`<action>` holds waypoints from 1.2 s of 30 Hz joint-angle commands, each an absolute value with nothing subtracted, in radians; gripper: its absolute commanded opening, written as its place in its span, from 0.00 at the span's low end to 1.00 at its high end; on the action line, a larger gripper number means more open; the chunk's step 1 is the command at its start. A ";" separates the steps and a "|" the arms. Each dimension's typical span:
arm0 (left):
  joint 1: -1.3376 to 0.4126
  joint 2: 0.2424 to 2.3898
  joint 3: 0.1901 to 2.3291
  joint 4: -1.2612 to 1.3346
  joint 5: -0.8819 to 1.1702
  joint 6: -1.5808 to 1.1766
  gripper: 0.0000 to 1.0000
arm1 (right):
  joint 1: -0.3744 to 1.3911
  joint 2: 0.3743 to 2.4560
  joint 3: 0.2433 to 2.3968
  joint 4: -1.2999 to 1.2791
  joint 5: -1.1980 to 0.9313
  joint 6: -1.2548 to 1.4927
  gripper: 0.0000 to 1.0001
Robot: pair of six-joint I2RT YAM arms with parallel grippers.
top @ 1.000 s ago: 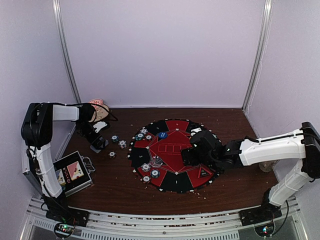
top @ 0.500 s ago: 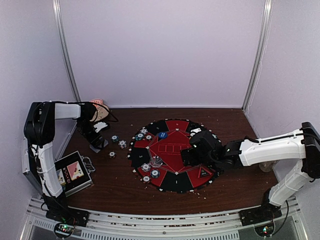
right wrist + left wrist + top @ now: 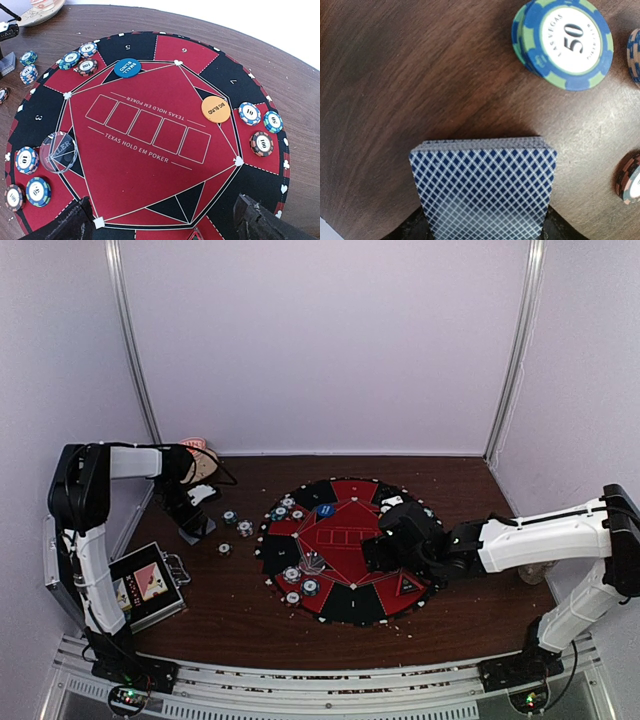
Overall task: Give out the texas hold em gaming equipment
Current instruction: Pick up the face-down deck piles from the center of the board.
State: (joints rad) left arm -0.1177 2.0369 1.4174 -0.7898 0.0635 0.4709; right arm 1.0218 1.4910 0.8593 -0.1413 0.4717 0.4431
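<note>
Brown wood desk (image 3: 240,620) carries a round red-and-black poker mat (image 3: 345,540) at its middle. The top view shows both arms at once. The right pincer (image 3: 375,552) hovers over the mat's right half. The left pincer (image 3: 195,532) points down at a deck of cards near the desk's left edge, well apart from the mat. Only that view takes in the metal case (image 3: 145,585) at the near-left corner; the right wrist camera also shows the beige round object at the far-left corner. The left wrist camera reveals the deck of cards (image 3: 485,190) with a blue diamond-pattern back, lying between dark finger parts at the bottom of the frame. That pincer is closing on the deck. The right wrist camera shows its own fingers spread wide with nothing between them. It also shows details too small to read from above: a clear dealer disc (image 3: 59,152) on the mat's left side, an orange big-blind button (image 3: 215,109) toward the right and a blue small-blind button (image 3: 127,67) toward the far side. Three chips (image 3: 261,143) sit on a red wedge at the mat's right rim, and other clusters lie at its left and far-left rims. Beside the deck rests a blue-and-green chip marked 50 (image 3: 565,42), on the wood.
</note>
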 commanded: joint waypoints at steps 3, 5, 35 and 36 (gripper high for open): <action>-0.130 2.067 1.345 -0.793 0.013 0.471 0.60 | 1.029 1.487 0.874 -0.138 0.504 0.448 0.99; -0.129 2.067 1.345 -0.788 0.020 0.469 0.56 | 1.030 1.492 0.881 -0.135 0.502 0.451 0.99; -0.128 1.907 1.378 -0.793 0.102 0.481 0.54 | 1.040 1.972 1.505 -0.067 -0.014 0.605 0.99; -0.128 1.899 1.375 -0.794 0.110 0.484 0.54 | 1.039 1.990 1.521 -0.054 -0.034 0.618 0.99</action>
State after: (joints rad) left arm -0.1253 1.9625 1.3769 -0.7815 0.0624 0.4664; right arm 1.0367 1.9442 1.4616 -0.1204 0.0753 0.5541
